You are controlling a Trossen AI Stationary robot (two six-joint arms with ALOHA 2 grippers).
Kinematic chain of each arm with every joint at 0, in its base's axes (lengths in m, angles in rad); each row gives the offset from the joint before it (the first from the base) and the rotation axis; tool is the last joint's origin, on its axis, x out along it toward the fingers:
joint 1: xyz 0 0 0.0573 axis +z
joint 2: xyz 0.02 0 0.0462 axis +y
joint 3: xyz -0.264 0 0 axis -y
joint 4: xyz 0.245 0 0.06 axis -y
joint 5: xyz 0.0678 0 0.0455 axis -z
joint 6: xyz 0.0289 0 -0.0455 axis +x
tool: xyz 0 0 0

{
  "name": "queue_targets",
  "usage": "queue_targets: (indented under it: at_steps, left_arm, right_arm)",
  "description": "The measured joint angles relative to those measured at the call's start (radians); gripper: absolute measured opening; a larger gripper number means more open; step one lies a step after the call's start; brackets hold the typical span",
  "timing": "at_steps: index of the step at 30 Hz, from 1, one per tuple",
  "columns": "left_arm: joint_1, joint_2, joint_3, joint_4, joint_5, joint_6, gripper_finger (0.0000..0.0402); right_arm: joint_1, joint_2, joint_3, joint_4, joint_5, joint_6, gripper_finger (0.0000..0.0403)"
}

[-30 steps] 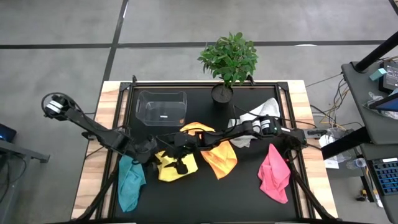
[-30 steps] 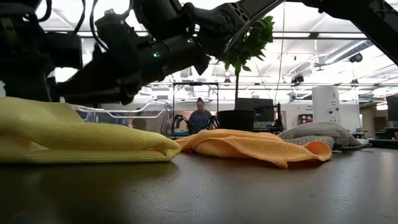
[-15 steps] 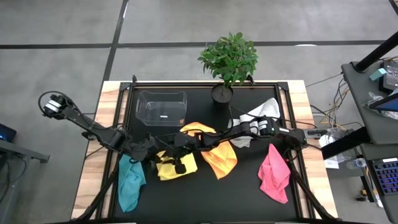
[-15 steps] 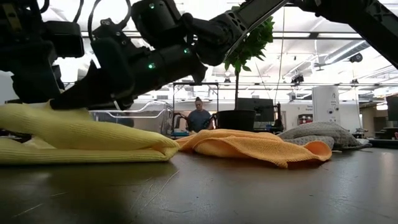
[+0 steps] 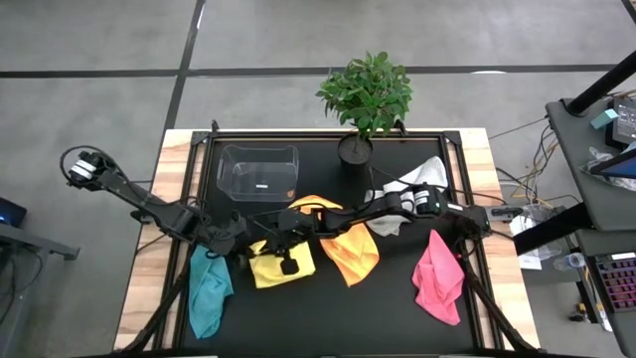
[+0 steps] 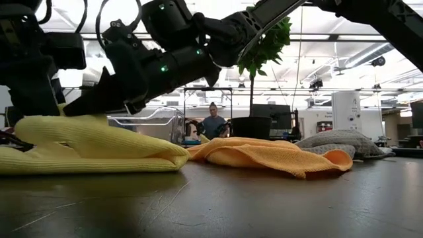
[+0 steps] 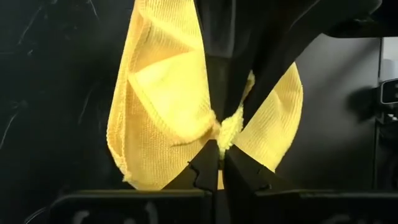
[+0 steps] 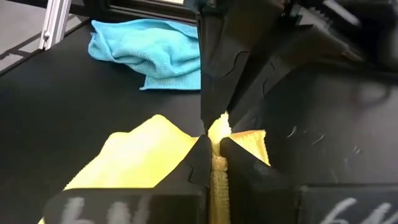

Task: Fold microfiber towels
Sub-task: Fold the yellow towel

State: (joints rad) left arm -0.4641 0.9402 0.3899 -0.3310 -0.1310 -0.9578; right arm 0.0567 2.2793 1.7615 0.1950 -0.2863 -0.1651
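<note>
Trouble, if it comes, starts with the big things and works down. Largest is the desk (image 5: pixel 397 298), a black mat crowded with cloth: the teal towel (image 5: pixel 209 291) lies just beside the yellow towel (image 5: pixel 281 264) on one side, the orange towel (image 5: pixel 350 251) touches or nearly touches it on the other, and the pink towel (image 5: pixel 437 278) and white-grey towel (image 5: pixel 409 189) sit well apart toward the right edge. A wide sweep of the yellow cloth could drag a neighbour along or flop over it. Next are the two arms, which meet over the same towel and cross close together; any uneven pull could knock them into each other. The clear box (image 5: pixel 258 171) and potted plant (image 5: pixel 366 99) stand farther back and look safe. Smaller still is the yellow towel itself, bunched near the desk's front middle, lifted into a hump in the low view; soft microfiber sags, so the fold may land crooked. Smallest is the grip: the left pincer (image 7: pixel 215 163) is clamped on a thin pinch of yellow edge, and the right pincer (image 8: pixel 212 151) is clamped on a similar narrow ridge right next to it. Holds that slight, I judge, could slip under tension, or catch only one layer.
</note>
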Motion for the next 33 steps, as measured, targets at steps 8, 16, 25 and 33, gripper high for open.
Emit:
queue_targets:
  at_steps: [8,16,25,33]
  left_arm:
    - [-0.001,0.001,-0.067,-0.061,0.041,-0.005,0.0002]
    - [-0.002,0.017,-0.114,-0.014,0.024,-0.004,0.0001]
    - [-0.002,0.027,-0.13,0.051,0.01,-0.004,0.0]
    - [-0.001,0.02,-0.108,0.058,0.003,-0.004,0.0]
  right_arm:
    - [-0.001,-0.039,0.0,-0.015,-0.018,-0.019,0.0013]
    - [0.003,-0.035,0.0,0.03,-0.029,-0.032,0.0013]
    - [0.004,0.005,-0.003,0.089,-0.03,-0.011,0.0013]
    - [0.004,0.033,-0.005,0.091,-0.054,0.021,0.0037]
